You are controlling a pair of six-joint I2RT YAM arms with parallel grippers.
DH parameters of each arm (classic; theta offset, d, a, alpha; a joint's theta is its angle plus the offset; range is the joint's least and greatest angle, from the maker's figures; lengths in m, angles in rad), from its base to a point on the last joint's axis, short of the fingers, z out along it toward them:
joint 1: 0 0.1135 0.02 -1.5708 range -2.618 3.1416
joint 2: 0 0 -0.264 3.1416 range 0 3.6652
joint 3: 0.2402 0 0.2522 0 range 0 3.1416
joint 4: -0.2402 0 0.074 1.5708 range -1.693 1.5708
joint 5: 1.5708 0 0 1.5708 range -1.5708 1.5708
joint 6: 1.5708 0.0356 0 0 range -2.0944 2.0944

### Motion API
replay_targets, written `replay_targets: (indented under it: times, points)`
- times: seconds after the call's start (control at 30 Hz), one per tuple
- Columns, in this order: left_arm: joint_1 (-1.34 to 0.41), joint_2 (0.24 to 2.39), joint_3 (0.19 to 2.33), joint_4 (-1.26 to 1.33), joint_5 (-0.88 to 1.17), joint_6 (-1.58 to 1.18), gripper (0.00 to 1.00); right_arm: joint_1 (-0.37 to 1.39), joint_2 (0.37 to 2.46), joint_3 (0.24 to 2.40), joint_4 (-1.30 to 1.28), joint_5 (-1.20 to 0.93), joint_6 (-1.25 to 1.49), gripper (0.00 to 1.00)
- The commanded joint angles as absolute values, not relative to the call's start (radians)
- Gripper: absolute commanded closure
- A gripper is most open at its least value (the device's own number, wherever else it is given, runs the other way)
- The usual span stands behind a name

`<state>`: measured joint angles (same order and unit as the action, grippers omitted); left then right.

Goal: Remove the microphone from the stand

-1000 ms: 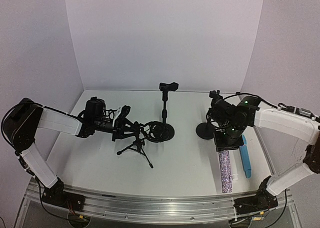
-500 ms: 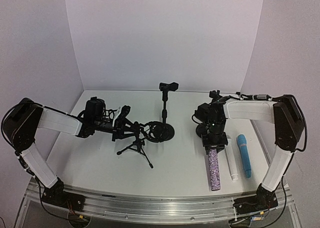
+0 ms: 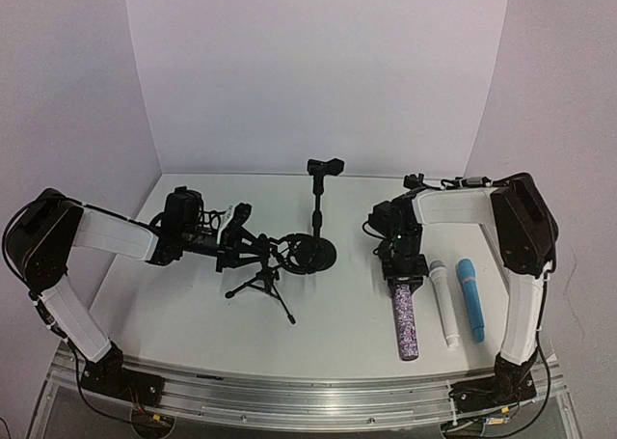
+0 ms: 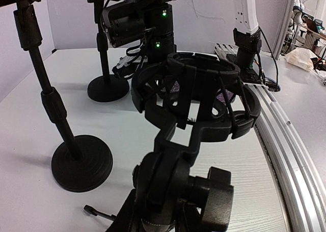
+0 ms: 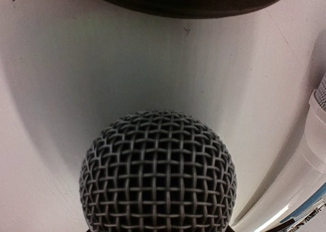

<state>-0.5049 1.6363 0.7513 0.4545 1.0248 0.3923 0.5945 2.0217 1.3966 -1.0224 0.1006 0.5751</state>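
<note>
Grips the purple glitter microphone (image 3: 406,321) at its head end with the right fingers (image 3: 399,273), closed narrowly around it. Points the handle toward the near edge of the desk (image 3: 337,314), well apart from the tripod stand (image 3: 262,280) and clear of its shock mount (image 4: 204,131). Positions it just left of a white microphone (image 3: 443,304) and a blue microphone (image 3: 470,299) lying side by side. Fills the right wrist view with the mesh head (image 5: 158,176). Clamps the tripod stand at its upper joint with the left fingers (image 3: 232,254), set narrow. Cannot tell whether the held microphone touches the desk.
</note>
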Motion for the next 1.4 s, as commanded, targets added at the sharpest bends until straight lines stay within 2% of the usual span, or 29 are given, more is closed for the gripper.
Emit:
replay_targets:
  times: [0.0,0.07,0.17,0.33,0.53,0.7,0.83,1.37]
  points:
    - [-0.498,1.624,0.740,0.466,1.018,0.380,1.00,0.597,2.022,1.435,-1.035,0.072,0.589,0.91]
    - [-0.498,1.624,0.739,0.468,1.019,0.381,1.00,0.598,2.022,1.429,-1.035,0.072,0.591,0.88]
    - [-0.497,1.623,0.737,0.469,1.019,0.382,1.00,0.597,2.032,1.430,-1.036,0.086,0.586,0.74]
    - [-0.497,1.618,0.735,0.468,1.017,0.382,1.00,0.597,2.068,1.455,-1.037,0.094,0.579,0.60]
    - [-0.495,1.609,0.730,0.467,1.014,0.382,1.00,0.598,2.059,1.438,-1.040,0.114,0.602,0.50]
    - [-0.495,1.613,0.727,0.474,1.017,0.381,1.00,0.597,2.048,1.442,-1.049,0.115,0.598,0.48]
    - [-0.494,1.613,0.727,0.474,1.017,0.382,1.00,0.599,2.029,1.442,-1.059,0.123,0.597,0.36]
    - [-0.489,1.611,0.731,0.473,1.013,0.383,1.00,0.627,1.906,1.433,-1.121,0.141,0.607,0.30]
